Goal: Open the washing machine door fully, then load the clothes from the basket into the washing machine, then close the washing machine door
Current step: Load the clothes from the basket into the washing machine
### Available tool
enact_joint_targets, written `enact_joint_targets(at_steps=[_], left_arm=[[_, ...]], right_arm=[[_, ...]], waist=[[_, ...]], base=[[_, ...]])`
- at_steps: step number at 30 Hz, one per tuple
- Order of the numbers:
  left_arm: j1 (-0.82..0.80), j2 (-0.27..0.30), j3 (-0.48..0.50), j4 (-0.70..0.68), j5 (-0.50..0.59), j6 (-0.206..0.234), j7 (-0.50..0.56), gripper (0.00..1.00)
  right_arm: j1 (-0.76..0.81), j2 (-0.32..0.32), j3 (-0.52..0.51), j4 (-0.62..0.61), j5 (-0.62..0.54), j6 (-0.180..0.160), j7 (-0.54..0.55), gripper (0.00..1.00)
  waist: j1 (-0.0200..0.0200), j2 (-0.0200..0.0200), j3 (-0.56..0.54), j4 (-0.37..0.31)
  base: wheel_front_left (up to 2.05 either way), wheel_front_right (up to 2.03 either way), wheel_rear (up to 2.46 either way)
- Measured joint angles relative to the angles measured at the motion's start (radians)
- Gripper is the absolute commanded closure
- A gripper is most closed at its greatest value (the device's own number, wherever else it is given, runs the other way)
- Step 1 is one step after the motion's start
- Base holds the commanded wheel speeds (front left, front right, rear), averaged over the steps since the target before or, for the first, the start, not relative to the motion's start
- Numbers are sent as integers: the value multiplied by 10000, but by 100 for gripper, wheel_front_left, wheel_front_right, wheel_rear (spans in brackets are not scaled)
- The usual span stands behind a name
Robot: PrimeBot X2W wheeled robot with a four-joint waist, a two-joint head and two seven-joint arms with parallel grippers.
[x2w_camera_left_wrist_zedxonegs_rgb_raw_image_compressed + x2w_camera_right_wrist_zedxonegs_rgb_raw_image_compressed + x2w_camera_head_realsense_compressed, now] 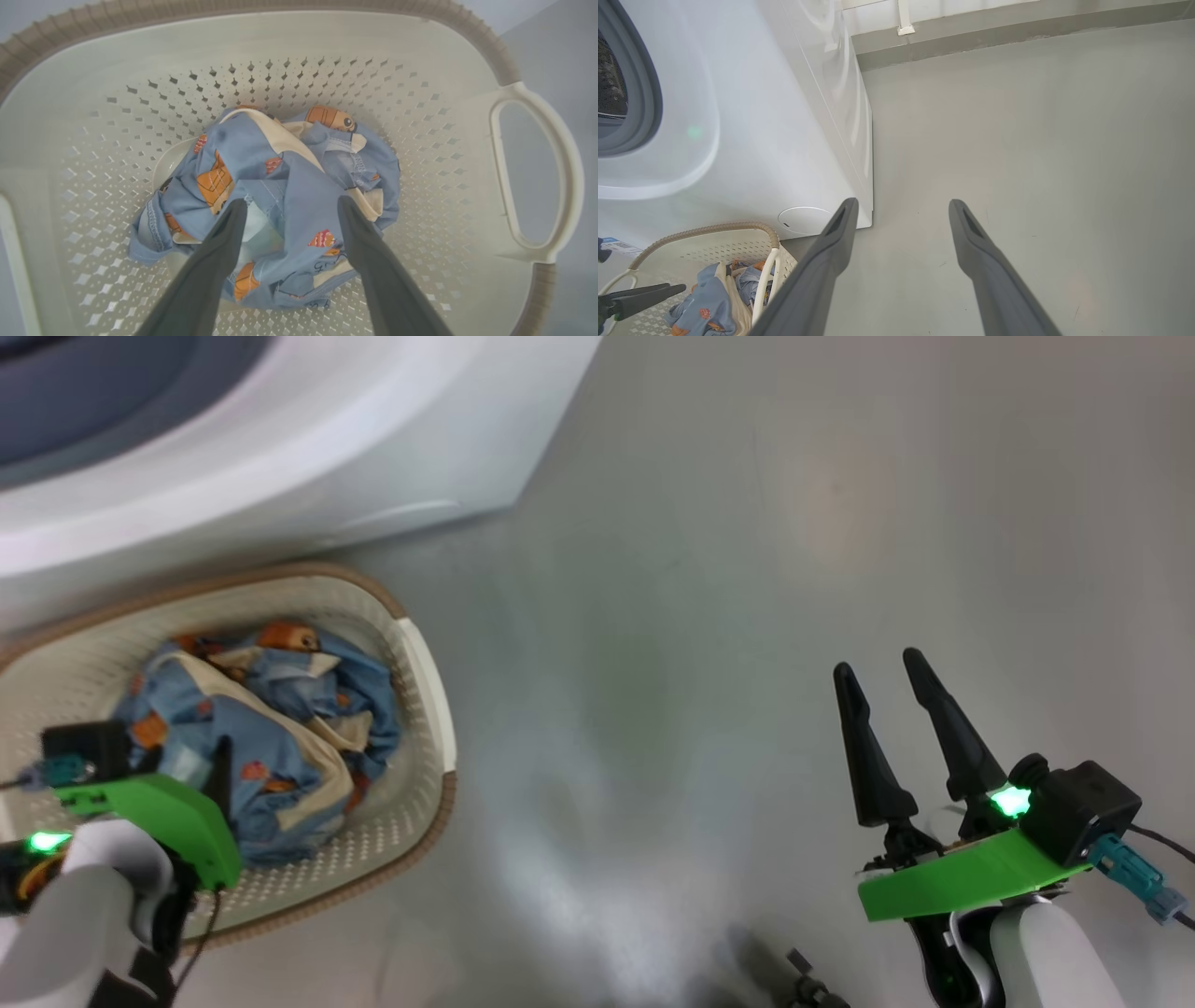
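Note:
The cream perforated basket [397, 821] with a brown rim stands on the floor just before the white washing machine [327, 439]. The clothes [280, 728], a blue bundle with orange prints and cream patches, lie in its bottom. My left gripper [290, 204] is open and reaches down into the basket, its two fingertips straddling the top of the clothes [299, 177]. My right gripper [878, 663] is open and empty over bare floor to the right. The grey gasket [647, 93] and dark drum [609, 79] stand uncovered. The washing machine door is out of view.
Grey floor [747, 569] spreads to the right of the machine and basket. A wall foot [971, 32] runs along the far side. A round white cover [805, 219] sits low on the machine's front, close to the basket rim [714, 228].

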Motion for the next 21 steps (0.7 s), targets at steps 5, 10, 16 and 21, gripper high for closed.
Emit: enact_joint_targets(at_steps=[5, 10, 16, 21], left_arm=[[-781, 290, 2, 1001, 29, 161, 84, 0], [-1369, 485, -21, 1693, 50, 161, 17, 0], [-2053, 683, -61, 2251, 52, 161, -77, 0], [-2600, 853, -98, 2589, 52, 161, -71, 0]], right_arm=[[-162, 2, 48, -188, 13, 0, 0, 0], [-204, 4, 56, -288, 33, 0, 0, 0], [-234, 6, 58, -481, 109, 0, 0, 0], [-267, 10, 58, -627, 113, 0, 0, 0]], waist=[[0, 0, 660, -247], [0, 0, 1162, -497], [0, 0, 1671, -744], [0, 0, 2095, -902]], base=[[0, 0, 0], [0, 0, 0], [0, 0, 0], [0, 0, 0]])
